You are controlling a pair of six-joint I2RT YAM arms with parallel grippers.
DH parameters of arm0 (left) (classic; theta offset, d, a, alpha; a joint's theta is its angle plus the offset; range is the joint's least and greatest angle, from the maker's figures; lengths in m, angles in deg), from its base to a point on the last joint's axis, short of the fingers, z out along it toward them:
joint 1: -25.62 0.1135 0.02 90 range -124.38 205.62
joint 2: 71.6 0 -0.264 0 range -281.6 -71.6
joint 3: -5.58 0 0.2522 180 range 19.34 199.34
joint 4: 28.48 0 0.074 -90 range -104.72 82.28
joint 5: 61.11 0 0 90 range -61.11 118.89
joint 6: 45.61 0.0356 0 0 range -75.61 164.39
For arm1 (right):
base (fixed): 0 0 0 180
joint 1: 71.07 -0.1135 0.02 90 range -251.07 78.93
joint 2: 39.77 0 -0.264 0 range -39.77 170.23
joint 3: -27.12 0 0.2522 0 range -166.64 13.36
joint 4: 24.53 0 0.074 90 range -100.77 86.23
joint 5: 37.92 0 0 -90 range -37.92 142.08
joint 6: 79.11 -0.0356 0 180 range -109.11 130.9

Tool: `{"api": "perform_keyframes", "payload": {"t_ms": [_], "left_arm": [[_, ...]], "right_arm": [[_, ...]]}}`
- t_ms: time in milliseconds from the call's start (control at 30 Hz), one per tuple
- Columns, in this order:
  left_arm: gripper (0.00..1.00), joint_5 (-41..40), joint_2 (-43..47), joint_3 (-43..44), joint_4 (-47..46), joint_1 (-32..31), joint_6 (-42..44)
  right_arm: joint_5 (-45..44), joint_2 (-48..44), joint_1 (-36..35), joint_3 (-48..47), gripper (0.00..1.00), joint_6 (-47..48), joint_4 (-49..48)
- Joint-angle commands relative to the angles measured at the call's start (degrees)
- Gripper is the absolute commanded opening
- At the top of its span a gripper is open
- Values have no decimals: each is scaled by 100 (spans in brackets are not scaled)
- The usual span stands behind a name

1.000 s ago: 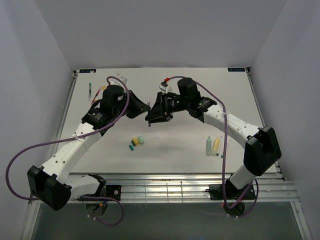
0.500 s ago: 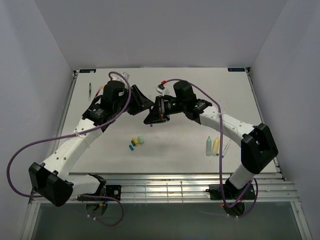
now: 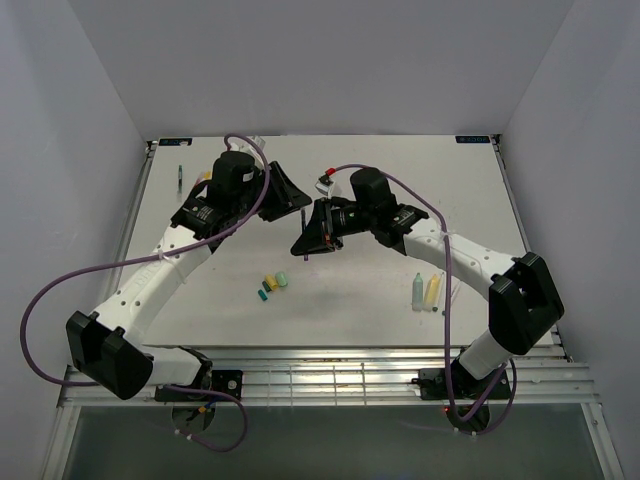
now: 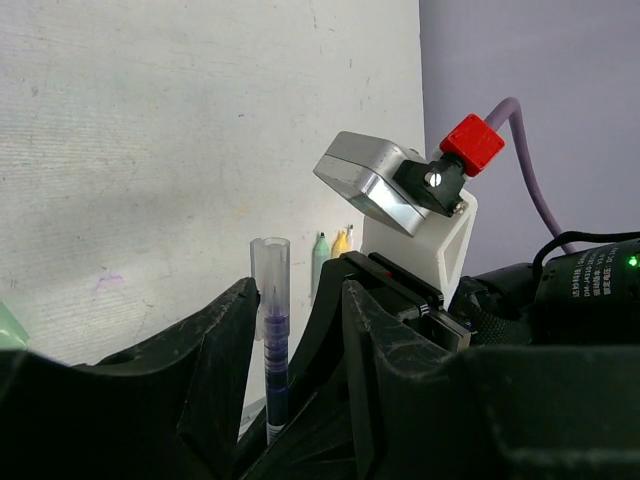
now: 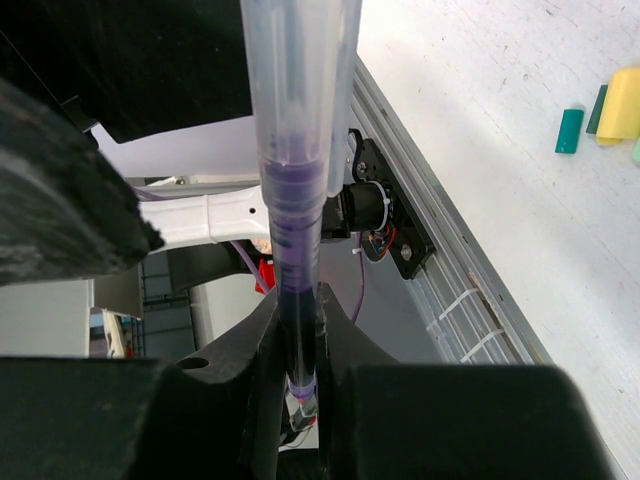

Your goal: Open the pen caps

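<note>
My right gripper [image 3: 306, 243] [image 5: 300, 330] is shut on a thin pen [image 5: 298, 200] with purple ink, held above the table's middle. A clear cap [image 5: 300, 70] sits over the pen's far end. My left gripper [image 3: 299, 208] [image 4: 300, 295] is open, with the capped end of that pen [image 4: 271, 330] standing between its fingers, close to the left finger. Loose pen caps lie on the table: yellow [image 3: 268, 281], light green [image 3: 282, 280] and teal [image 3: 264, 294]. The teal cap [image 5: 569, 131] and the yellow cap [image 5: 622, 105] also show in the right wrist view.
Two marker barrels, pale green [image 3: 417, 292] and yellow [image 3: 432, 290], lie at the right front. A thin pen [image 3: 180, 178] lies at the back left. The two grippers are nearly touching. A metal rail [image 3: 330, 372] runs along the near edge.
The right gripper has shut on the pen and the left gripper has opened. Both wrists shifted slightly, the left one toward the back.
</note>
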Motion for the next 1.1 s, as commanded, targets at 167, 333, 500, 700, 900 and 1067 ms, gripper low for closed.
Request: {"api": "perform_keyframes", "payload": {"t_ms": [167,333,500,700,900,1067], "left_arm": [[45,117,29,-17,16,8,138],[46,82,-67,27,254,8,200],[57,55,-155,106,342,8,235],[59,73,-313,282,368,8,305],[38,56,-261,273,368,8,323],[11,91,-287,317,412,16,323]], "right_arm": [[238,-272,-54,-90,8,-6,-370],[238,-351,-54,-29,8,3,-370],[282,-360,-45,7,8,-24,-414],[265,-386,-54,7,8,-32,-405],[247,-386,-63,33,8,-50,-388],[2,-360,-63,-54,8,204,294]]}}
